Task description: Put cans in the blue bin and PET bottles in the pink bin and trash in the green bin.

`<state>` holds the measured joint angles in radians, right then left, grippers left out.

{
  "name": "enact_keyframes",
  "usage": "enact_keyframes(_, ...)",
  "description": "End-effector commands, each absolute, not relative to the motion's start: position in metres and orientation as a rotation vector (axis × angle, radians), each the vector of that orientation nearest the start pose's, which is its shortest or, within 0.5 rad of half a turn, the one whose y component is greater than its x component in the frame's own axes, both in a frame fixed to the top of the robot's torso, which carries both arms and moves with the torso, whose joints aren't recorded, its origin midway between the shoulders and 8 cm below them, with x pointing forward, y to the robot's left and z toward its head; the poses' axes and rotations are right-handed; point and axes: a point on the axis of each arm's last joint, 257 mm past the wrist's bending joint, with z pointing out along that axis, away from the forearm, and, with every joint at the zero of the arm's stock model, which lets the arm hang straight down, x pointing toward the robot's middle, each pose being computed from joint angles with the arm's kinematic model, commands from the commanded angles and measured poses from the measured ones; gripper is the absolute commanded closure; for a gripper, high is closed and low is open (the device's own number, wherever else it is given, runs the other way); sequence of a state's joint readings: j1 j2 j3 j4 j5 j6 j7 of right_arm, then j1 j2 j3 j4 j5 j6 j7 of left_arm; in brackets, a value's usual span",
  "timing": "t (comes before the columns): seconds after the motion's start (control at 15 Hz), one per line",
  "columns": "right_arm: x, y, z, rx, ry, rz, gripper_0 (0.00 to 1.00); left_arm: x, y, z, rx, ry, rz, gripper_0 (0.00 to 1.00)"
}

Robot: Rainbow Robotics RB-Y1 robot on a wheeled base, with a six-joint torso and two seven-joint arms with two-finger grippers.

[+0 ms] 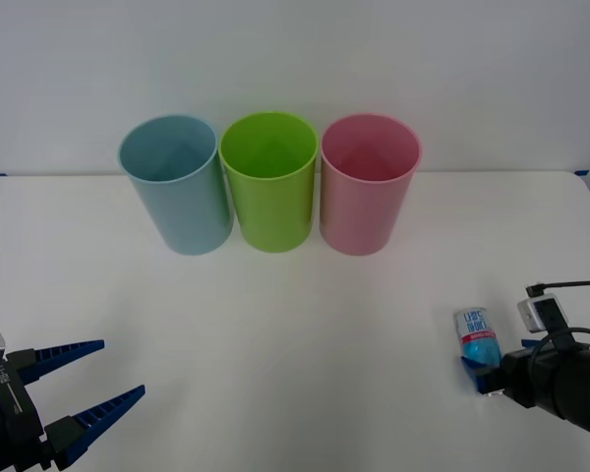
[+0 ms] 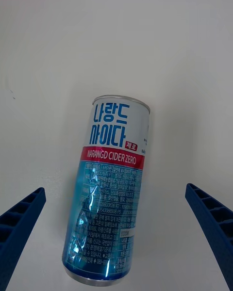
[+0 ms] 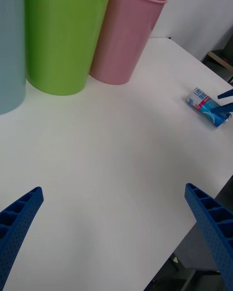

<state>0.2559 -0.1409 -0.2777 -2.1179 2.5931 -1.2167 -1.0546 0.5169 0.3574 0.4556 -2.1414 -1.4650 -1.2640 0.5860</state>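
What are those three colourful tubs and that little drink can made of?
The blue bin, green bin and pink bin look like matte moulded plastic: solid colour, thin rolled rims. The can seems thin metal with a glossy printed skin, judging by its silver rim and sharp reflections.

1. Can [image 2: 109, 189]: white upper part, red band, shiny blue lower part (blue lettering on the white).
2. Three bins: light blue [image 1: 175, 187], lime green [image 1: 270, 187], pink [image 1: 366, 192].
3. Table [image 1: 295, 344]: plain white.
4. Gripper fingers [image 3: 208, 220]: blue, ribbed.
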Motion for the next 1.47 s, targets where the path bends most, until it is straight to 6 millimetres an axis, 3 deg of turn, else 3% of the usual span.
enact_keyframes(0.07, 0.380, -0.294, -0.323, -0.299, 2.363, 0.080, 0.00, 0.289, 0.241, -0.210, 0.591, 1.893, -0.693, 0.00)
enact_keyframes(0.33, 0.392, -0.287, -0.336, -0.308, 2.380, 0.098, 0.00, 0.289, 0.241, -0.210, 0.591, 1.893, -0.693, 0.00)
enact_keyframes(0.73, 0.394, -0.289, -0.354, -0.304, 2.416, 0.093, 0.00, 0.289, 0.241, -0.210, 0.591, 1.893, -0.693, 0.00)
enact_keyframes(1.13, 0.398, -0.289, -0.355, -0.321, 2.414, 0.067, 0.00, 0.289, 0.241, -0.210, 0.591, 1.893, -0.693, 0.00)
enact_keyframes(1.2, 0.397, -0.292, -0.356, -0.335, 2.421, 0.044, 0.07, 0.289, 0.241, -0.210, 0.591, 1.893, -0.693, 0.00)
enact_keyframes(1.27, 0.397, -0.292, -0.357, -0.342, 2.422, 0.034, 0.42, 0.289, 0.241, -0.210, 0.591, 1.893, -0.693, 0.00)
enact_keyframes(1.33, 0.397, -0.293, -0.359, -0.341, 2.423, 0.033, 0.92, 0.289, 0.241, -0.210, 0.591, 1.893, -0.693, 0.00)
enact_keyframes(1.4, 0.398, -0.292, -0.361, -0.340, 2.421, 0.035, 1.00, 0.289, 0.241, -0.210, 0.591, 1.893, -0.693, 0.00)
enact_keyframes(1.47, 0.401, -0.291, -0.362, -0.341, 2.416, 0.035, 1.00, 0.289, 0.241, -0.210, 0.591, 1.893, -0.693, 0.00)
